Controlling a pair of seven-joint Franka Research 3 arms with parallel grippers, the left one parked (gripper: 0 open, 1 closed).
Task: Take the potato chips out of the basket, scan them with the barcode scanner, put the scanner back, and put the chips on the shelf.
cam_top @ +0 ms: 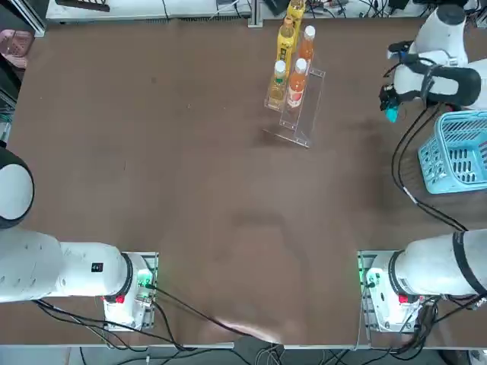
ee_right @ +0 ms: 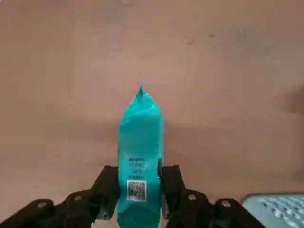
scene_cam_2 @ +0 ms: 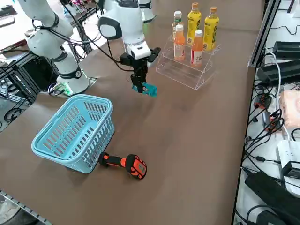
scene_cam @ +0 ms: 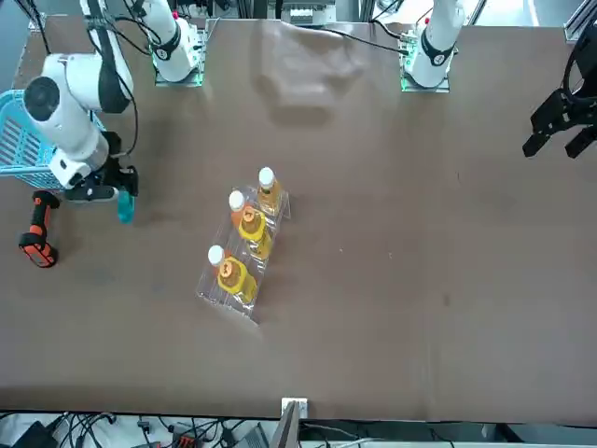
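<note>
right wrist view is showing the right gripper (ee_right: 138, 190) with its two black fingers (ee_right: 108, 187) pressing against both sides of the potato chips (ee_right: 139, 137), the teal packet sticking out past the fingertips with a small printed code facing the camera. the packet is hanging above the bare brown table (ee_right: 228, 71), not touching it.

right side view is showing the same gripper (scene_cam_2: 139, 80) pointing down between the basket (scene_cam_2: 75, 131) and the shelf (scene_cam_2: 187, 65), with the chips (scene_cam_2: 145, 89) dangling at its tip, clear of the tabletop. the light-blue basket is sitting near the table's edge, and the barcode scanner (scene_cam_2: 124, 164) is lying on its side just beside the basket's outer wall. the clear shelf is carrying orange and yellow bottles (scene_cam_2: 194, 33) standing upright on its steps.

top view is placing the gripper (cam_top: 391, 103) just beyond the basket (cam_top: 456, 152), well apart from the shelf (cam_top: 300, 114).
</note>
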